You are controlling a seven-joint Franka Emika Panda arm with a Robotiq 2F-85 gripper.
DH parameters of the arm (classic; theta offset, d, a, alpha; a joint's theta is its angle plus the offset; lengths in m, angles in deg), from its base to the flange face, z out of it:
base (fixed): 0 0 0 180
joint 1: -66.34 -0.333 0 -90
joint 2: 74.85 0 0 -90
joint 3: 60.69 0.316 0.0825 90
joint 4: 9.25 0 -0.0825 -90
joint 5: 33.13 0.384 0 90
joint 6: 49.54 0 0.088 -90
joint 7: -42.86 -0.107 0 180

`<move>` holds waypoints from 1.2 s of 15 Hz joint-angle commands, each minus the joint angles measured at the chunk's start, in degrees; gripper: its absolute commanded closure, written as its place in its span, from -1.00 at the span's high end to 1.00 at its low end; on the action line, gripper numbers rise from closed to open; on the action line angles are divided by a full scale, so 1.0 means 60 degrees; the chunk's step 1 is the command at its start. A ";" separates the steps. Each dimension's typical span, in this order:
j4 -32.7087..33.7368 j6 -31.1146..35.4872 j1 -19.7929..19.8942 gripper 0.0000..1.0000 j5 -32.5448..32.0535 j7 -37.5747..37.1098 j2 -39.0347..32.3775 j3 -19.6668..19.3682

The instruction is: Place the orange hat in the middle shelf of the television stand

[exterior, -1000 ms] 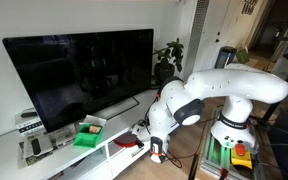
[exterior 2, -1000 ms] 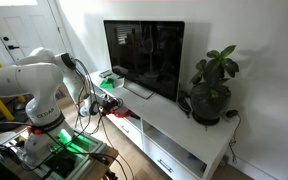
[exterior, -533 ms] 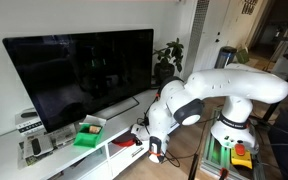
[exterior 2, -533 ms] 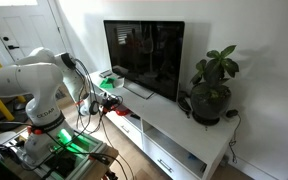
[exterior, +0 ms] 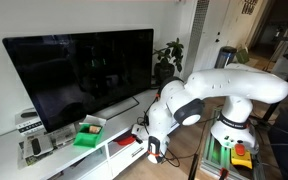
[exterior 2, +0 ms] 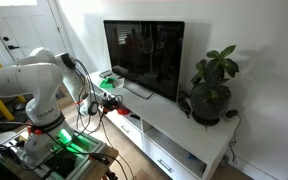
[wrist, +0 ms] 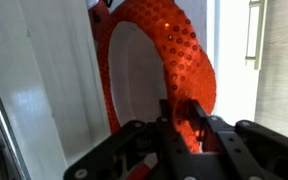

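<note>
The orange hat (wrist: 174, 60) fills the wrist view: a dotted orange crown with a pale inner side, lying against the white television stand (wrist: 44, 90). My gripper (wrist: 182, 108) has its two dark fingers closed on the hat's edge. In both exterior views the gripper (exterior: 144, 141) (exterior 2: 97, 108) reaches to the front of the stand at its open shelf, where a bit of the orange hat (exterior: 127, 142) (exterior 2: 109, 110) shows. The shelf's inside is mostly hidden by my arm.
A large black television (exterior: 79, 75) (exterior 2: 144, 55) stands on the white stand (exterior: 44, 160) (exterior 2: 174, 135). A green box (exterior: 89, 131) (exterior 2: 108, 78) sits on its top. A potted plant (exterior 2: 212, 90) is at one end. The robot's base cart (exterior 2: 54, 150) stands close by.
The gripper's jaws have closed from wide open onto the hat's edge. The arm has hardly moved, but the hat has tipped.
</note>
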 commanded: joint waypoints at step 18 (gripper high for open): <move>0.0819 0.0900 0.1218 0.15 0.1521 0.2561 0.0000 0.1195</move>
